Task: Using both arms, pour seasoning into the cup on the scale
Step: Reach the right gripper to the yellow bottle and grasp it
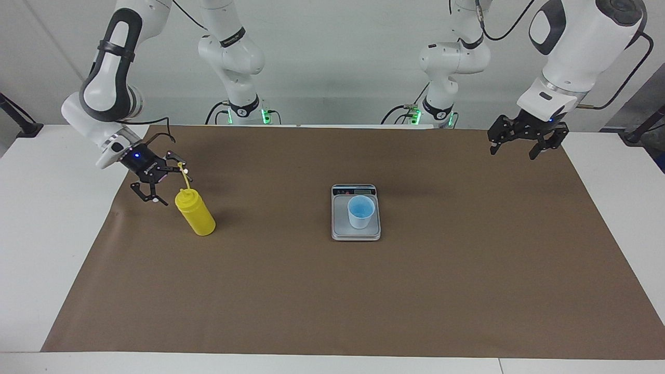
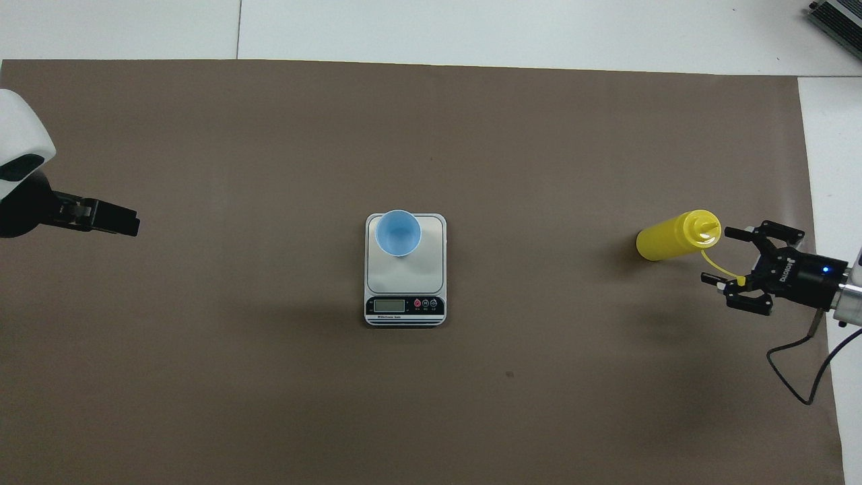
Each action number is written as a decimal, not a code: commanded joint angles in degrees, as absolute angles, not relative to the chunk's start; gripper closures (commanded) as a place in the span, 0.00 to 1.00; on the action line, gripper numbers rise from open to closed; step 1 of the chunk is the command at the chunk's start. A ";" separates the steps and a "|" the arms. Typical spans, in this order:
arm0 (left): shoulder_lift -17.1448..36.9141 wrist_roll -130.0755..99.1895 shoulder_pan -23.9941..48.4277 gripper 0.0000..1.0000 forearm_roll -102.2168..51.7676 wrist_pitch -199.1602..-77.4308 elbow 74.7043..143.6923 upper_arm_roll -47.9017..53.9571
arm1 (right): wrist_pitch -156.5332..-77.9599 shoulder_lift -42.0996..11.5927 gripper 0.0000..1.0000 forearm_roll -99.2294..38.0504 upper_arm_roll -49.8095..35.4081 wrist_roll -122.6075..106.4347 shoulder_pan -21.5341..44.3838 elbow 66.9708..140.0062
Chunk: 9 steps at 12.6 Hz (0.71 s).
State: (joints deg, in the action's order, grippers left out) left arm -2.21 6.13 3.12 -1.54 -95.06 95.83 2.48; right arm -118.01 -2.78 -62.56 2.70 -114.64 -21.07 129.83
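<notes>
The yellow seasoning bottle (image 1: 196,213) (image 2: 667,239) stands on the brown mat toward the right arm's end of the table, its thin cap strap (image 2: 720,266) trailing from the nozzle. My right gripper (image 1: 169,186) (image 2: 719,256) is open and empty, level with the bottle's top and just beside it, and the strap runs between its fingers. The light-blue cup (image 1: 360,210) (image 2: 397,232) stands upright on the silver scale (image 1: 343,228) (image 2: 431,269) at mid-table. My left gripper (image 1: 514,151) (image 2: 128,225) is open and empty, raised over the mat's edge at the left arm's end.
The brown mat (image 1: 332,301) covers most of the white table (image 1: 47,234). The scale's dark display strip (image 2: 404,306) is at the end nearer the robots. A grey device (image 2: 838,20) sits at the table's farthest corner on the right arm's end.
</notes>
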 commanded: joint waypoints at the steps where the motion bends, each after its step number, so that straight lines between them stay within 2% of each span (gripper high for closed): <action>1: -3.43 5.63 2.37 0.00 -2.64 -92.56 94.58 2.81 | -117.77 -4.04 0.00 -65.48 2.46 -117.68 -20.57 130.17; 4: -2.73 5.62 2.20 0.00 -2.64 -87.03 89.31 2.90 | -118.30 -5.36 0.00 -68.89 2.55 -119.88 -20.57 130.17; 9: -3.87 2.31 2.29 0.00 -2.64 -87.54 91.58 2.90 | -118.57 -8.96 0.00 -75.58 2.46 -122.34 -19.78 129.55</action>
